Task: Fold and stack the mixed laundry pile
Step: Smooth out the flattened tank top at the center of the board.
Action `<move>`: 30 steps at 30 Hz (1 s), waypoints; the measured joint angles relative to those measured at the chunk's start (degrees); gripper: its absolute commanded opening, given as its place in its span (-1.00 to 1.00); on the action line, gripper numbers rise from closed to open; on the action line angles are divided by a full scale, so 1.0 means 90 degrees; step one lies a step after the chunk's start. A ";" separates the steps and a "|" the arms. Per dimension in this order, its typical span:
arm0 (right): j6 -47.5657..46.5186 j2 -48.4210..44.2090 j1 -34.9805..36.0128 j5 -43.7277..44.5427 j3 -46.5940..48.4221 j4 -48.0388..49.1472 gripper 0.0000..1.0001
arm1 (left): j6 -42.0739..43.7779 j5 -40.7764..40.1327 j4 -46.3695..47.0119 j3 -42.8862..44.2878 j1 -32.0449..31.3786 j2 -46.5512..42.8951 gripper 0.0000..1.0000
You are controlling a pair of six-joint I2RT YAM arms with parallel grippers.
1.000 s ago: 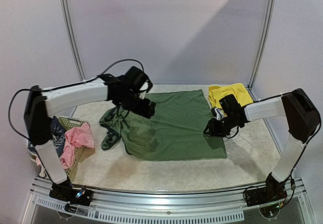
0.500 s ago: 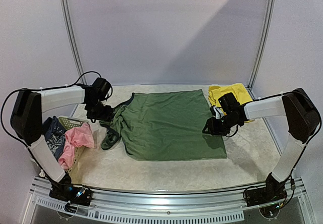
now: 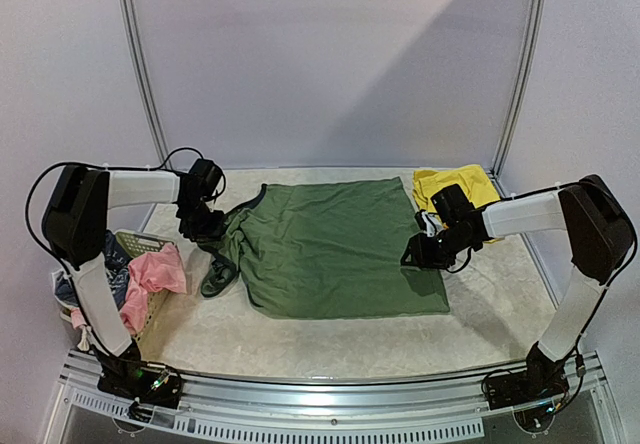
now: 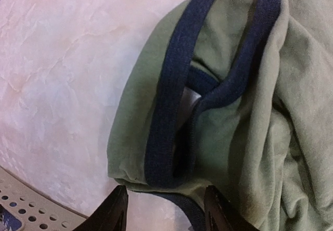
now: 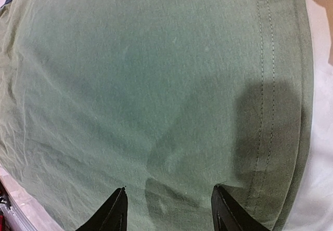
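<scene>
The olive-green sleeveless top (image 3: 335, 249) lies spread on the table, its navy-trimmed shoulder straps (image 4: 171, 111) bunched at the left. My left gripper (image 3: 205, 227) sits low at that strap end. In the left wrist view its jaws (image 4: 167, 213) stand apart, with the strap's folded edge between the fingertips. My right gripper (image 3: 413, 256) hovers over the top's right hem, open, with only flat green cloth (image 5: 156, 85) under the jaws (image 5: 169, 205). Yellow shorts (image 3: 455, 186) lie at the back right. A pink piece (image 3: 155, 269) and a blue-grey patterned piece (image 3: 108, 264) sit in the basket.
The pale mesh basket (image 3: 150, 244) stands at the left edge, its corner (image 4: 31, 210) close to my left fingers. A dark green loop of cloth (image 3: 218, 276) lies between basket and top. Walls and frame posts (image 3: 140, 74) close off the back.
The left arm swung from over the top back to its left end, and the bunched left side lies much as before. The left jaws have narrowed. The right arm barely moved.
</scene>
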 measured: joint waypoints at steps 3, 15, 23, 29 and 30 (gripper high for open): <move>0.0000 0.0000 0.0012 0.0019 0.0000 0.0002 0.11 | -0.0012 0.0002 0.0041 0.0107 0.0049 0.0044 -0.09; -0.0002 0.0000 0.0041 0.0100 0.0000 0.0002 0.11 | -0.0010 0.0007 -0.0002 0.0602 0.0136 0.0386 -0.21; -0.0005 0.0049 0.0041 0.0112 0.0027 0.0000 0.11 | -0.0056 -0.0066 -0.0138 0.0646 0.0138 0.0576 -0.58; -0.0005 0.0053 0.0041 0.0112 0.0066 -0.0002 0.11 | -0.0058 -0.0083 -0.0197 0.0653 0.0143 0.0736 -1.00; -0.0005 0.0056 0.0041 0.0114 0.0078 -0.0002 0.11 | -0.0061 -0.0083 -0.0214 0.0668 0.0143 0.0736 -1.00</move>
